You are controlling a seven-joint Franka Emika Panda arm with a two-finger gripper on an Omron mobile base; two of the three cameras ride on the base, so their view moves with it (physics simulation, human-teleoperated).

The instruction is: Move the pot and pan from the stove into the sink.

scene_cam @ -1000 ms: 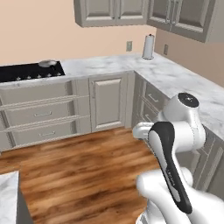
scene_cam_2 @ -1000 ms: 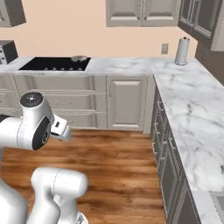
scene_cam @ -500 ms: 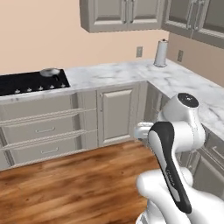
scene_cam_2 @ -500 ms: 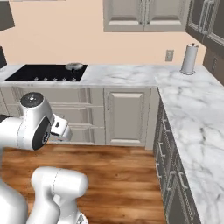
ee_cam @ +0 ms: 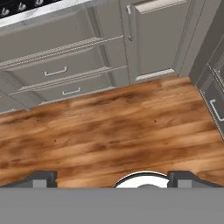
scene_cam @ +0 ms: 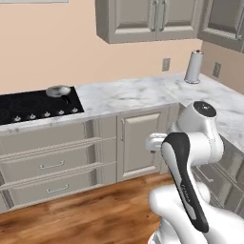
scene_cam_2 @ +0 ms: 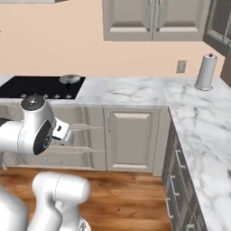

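The stove (scene_cam: 28, 108) is a black cooktop set in the counter at the left, also seen as the stove (scene_cam_2: 38, 86). On its back right burner sits a shallow grey pan (scene_cam: 57, 90) with a dark handle, the same pan (scene_cam_2: 69, 79) in the right base view. The pot and the sink are out of view. My arm is folded close to the base, well short of the counter. My gripper (ee_cam: 113, 179) points down at the wooden floor, open, its fingertips (ee_cam: 43, 178) wide apart with nothing between them.
A white marble counter (scene_cam: 128, 93) runs along the wall and turns the corner on the right, over grey drawers (scene_cam: 52, 164) and a cabinet door (scene_cam: 140, 143). A paper towel roll (scene_cam: 193, 66) stands at the back corner. Wall cabinets (scene_cam: 147, 19) hang above. Wooden floor (ee_cam: 113, 131) lies in front.
The whole picture has shifted: the base has driven closer to the counter and turned, so stove and pan appear larger and nearer. The arm's pose and the open gripper are unchanged.
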